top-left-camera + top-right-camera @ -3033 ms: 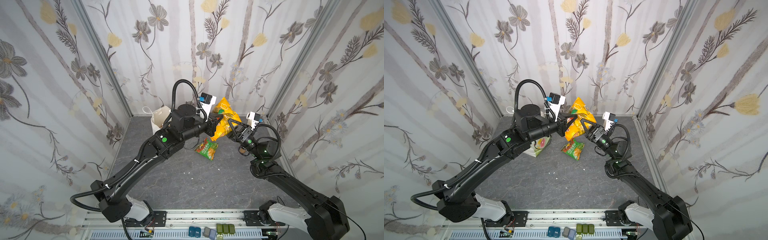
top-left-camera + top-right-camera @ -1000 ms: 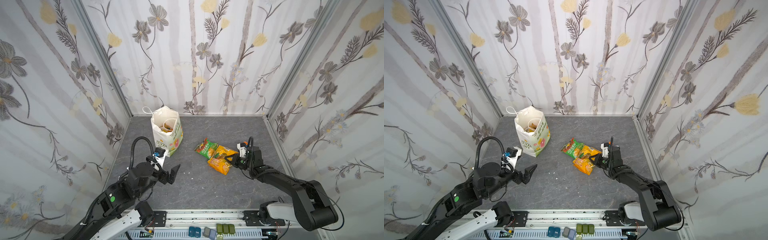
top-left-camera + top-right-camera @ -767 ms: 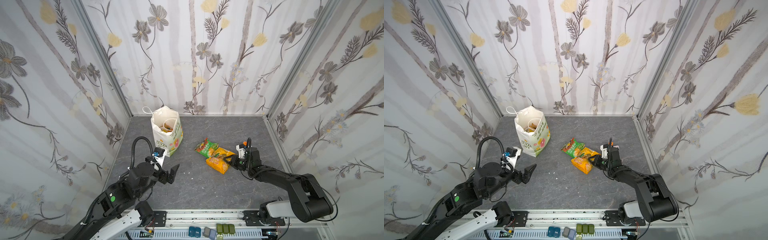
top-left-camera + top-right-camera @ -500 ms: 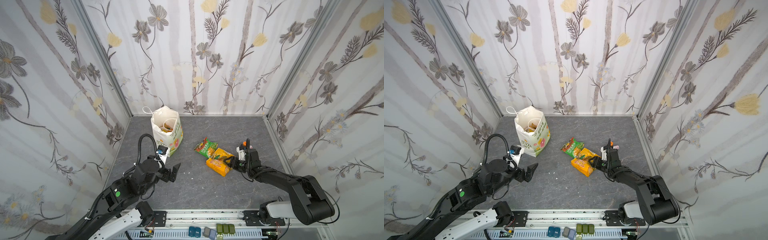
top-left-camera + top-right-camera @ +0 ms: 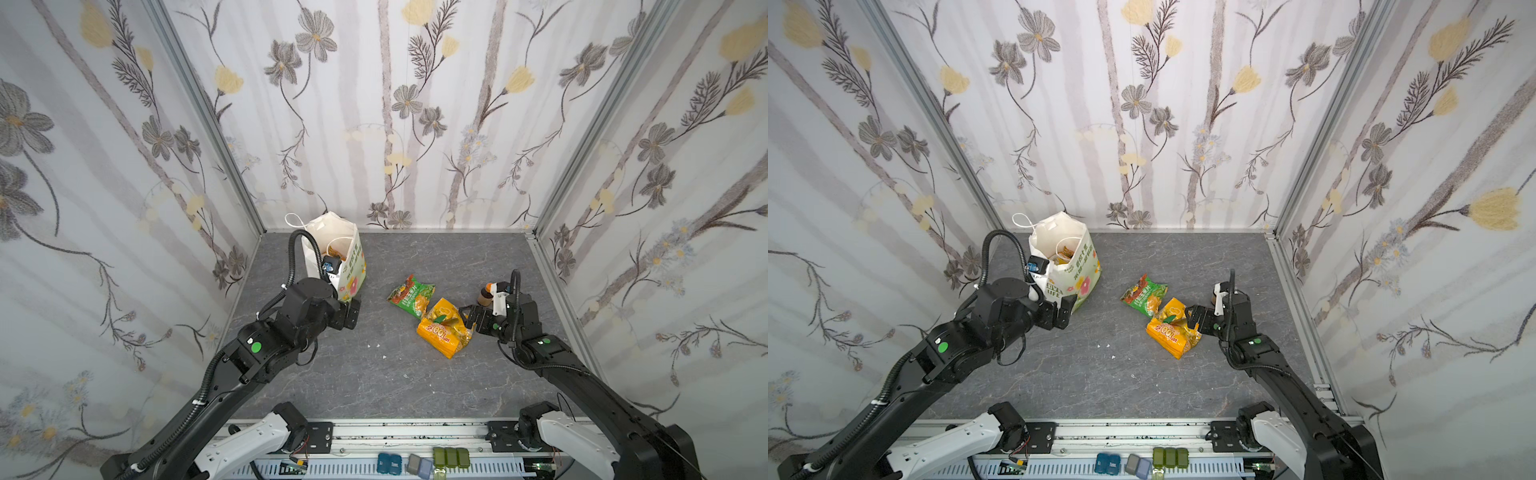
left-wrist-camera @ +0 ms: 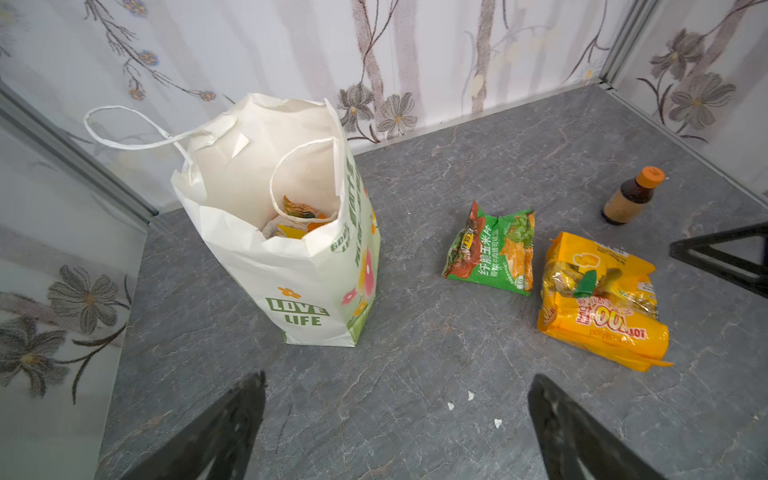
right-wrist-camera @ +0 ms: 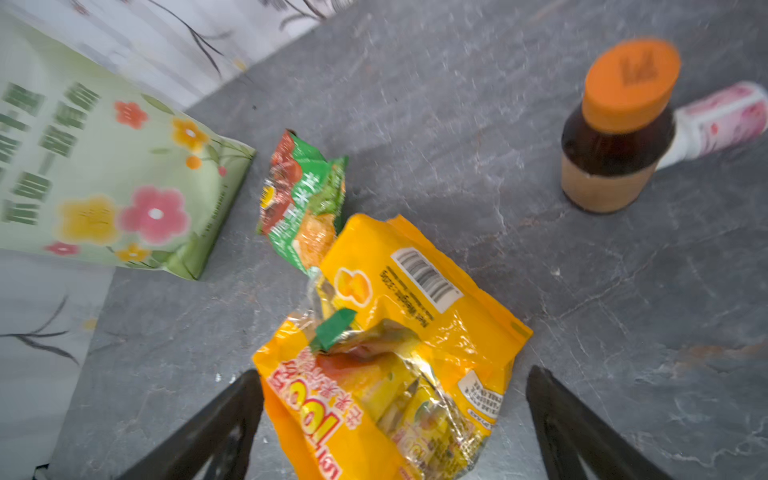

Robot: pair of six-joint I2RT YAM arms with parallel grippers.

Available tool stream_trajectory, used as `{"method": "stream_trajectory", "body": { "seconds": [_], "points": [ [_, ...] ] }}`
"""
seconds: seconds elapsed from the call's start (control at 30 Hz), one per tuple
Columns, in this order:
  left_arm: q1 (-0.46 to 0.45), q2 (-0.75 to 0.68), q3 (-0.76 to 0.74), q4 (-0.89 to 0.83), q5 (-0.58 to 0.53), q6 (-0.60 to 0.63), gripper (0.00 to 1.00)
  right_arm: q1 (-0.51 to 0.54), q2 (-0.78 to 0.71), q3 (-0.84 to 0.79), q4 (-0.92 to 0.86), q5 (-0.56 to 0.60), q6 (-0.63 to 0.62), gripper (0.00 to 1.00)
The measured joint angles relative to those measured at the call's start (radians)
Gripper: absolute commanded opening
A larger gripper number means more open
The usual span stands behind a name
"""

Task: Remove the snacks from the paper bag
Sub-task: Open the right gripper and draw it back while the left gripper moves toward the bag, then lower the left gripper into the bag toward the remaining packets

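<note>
Right now the paper bag (image 5: 353, 270) stands upright at about 11 o'clock on the grey table (image 5: 374, 374) in both top views. Its mouth is open, and one white cord handle (image 6: 124, 141) loops out over its rim toward the wall. Through the left wrist camera I look down into it and see orange and yellow packets (image 6: 303, 216) lying at the bottom; I cannot tell how many. Two snacks are already out on the table. The green packet (image 5: 409, 295) lies flat near 1 o'clock of the table's middle. The yellow packet (image 5: 444, 328) lies at 3 o'clock, its far corner touching the green one's edge. My left gripper (image 5: 349, 313) hovers at 6 o'clock of the bag, high above the table, fingers spread wide with only bare table between them. My right gripper (image 5: 468, 319) is at 3 o'clock of the yellow packet, fingers also spread wide. In the right wrist view they stand on either side of the packet's near end without pinching it, and the packet rests on the table. A small brown bottle (image 7: 615, 137) with an orange cap stands upright at 2 o'clock of the yellow packet, clear of it. A pink-and-white tube (image 7: 723, 120) lies on its side right behind the bottle.
</note>
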Motion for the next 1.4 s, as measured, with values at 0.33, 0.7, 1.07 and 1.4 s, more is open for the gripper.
{"method": "stream_trajectory", "body": {
  "seconds": [0.33, 0.7, 1.07, 1.4],
  "points": [
    [0.252, 0.333, 0.255, 0.092, 0.077, 0.051, 0.85, 0.226, -0.125, 0.255, -0.049, -0.077, 0.049, 0.99],
    [0.431, 0.732, 0.662, 0.015, 0.187, 0.057, 0.68, 0.389, -0.025, 0.394, -0.043, -0.129, 0.059, 0.99],
    [0.477, 1.054, 0.986, -0.248, 0.276, 0.061, 0.56, 0.396, -0.035, 0.396, -0.051, -0.14, 0.04, 0.99],
    [0.491, 1.074, 0.837, -0.244, 0.3, 0.08, 0.55, 0.396, -0.067, 0.384, -0.058, -0.139, 0.033, 0.99]
  ]
}}
